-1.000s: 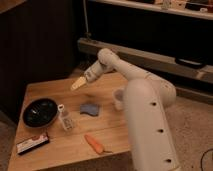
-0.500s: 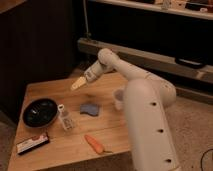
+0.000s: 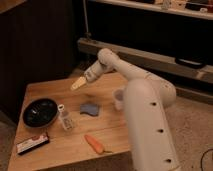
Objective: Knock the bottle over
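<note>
Clear plastic bottle (image 3: 65, 118) stands upright on wooden table (image 3: 50, 92); pale hand (image 3: 77, 83) hovers apart, grip unclear.

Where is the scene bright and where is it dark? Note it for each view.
Camera view: warm light falls on the wooden table, where the upright bottle shows pale; the end effector, above the table's far side, catches the light; the wall behind lies in deep shadow.

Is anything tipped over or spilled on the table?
Nothing stands out. The bottle stands upright beside the black bowl, the cup is upright too, and no spill shows on the table. The carrot lies flat near the front. The gripper hangs over the far side, apart from the bottle.
</note>
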Robot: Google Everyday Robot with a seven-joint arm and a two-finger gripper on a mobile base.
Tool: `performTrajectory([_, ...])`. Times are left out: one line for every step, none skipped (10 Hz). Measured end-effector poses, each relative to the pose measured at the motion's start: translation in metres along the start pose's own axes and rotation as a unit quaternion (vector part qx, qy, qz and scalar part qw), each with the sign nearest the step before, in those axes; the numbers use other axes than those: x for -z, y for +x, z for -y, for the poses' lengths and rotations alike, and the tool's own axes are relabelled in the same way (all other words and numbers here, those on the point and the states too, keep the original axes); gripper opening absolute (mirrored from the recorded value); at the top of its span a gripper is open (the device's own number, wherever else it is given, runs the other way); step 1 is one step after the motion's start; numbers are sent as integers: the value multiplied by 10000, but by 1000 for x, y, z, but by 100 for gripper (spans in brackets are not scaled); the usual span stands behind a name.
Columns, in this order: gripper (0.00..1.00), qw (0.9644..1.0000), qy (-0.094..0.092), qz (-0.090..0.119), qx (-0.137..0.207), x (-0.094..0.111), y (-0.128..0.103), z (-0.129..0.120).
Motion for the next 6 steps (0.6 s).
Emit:
performTrajectory([80, 10000, 0, 0, 0, 0, 0, 0])
performTrajectory([80, 10000, 0, 0, 0, 0, 0, 0])
performTrajectory([80, 10000, 0, 0, 0, 0, 0, 0])
performTrajectory([80, 10000, 0, 0, 0, 0, 0, 0])
performTrajectory([80, 10000, 0, 0, 0, 0, 0, 0])
performTrajectory([80, 10000, 0, 0, 0, 0, 0, 0])
